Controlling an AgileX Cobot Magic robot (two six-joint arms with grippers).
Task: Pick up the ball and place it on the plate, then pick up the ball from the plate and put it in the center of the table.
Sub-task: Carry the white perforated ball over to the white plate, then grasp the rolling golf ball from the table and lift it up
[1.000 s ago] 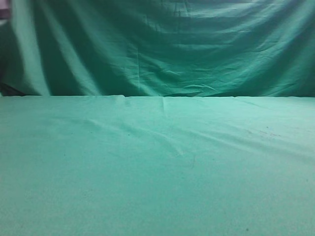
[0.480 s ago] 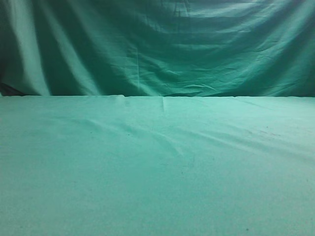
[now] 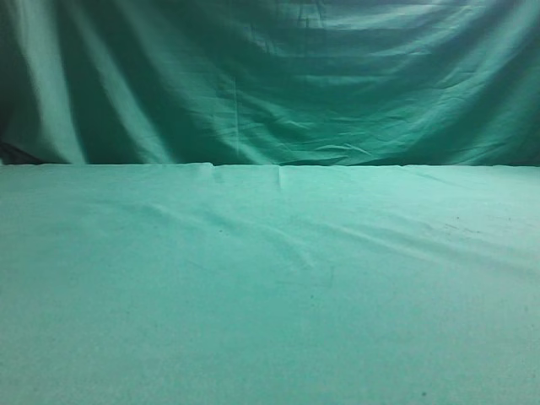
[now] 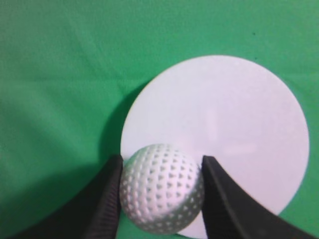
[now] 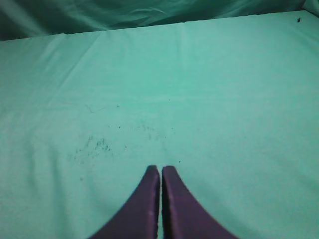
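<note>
The left gripper (image 4: 160, 196) clamps the dimpled white ball (image 4: 161, 195) over the near edge of the plate (image 4: 219, 134); carry it further toward the plate's middle before releasing. Being round, the ball has no long axis. The right gripper (image 5: 160, 172) rests closed and empty over the cloth (image 5: 199, 89).

A white ball (image 4: 161, 195) with a dimpled grid pattern is showing against a plain white plate (image 4: 234, 129), while green cloth (image 3: 270, 287) is covering the table, black fingers (image 4: 99, 204) flanking.
</note>
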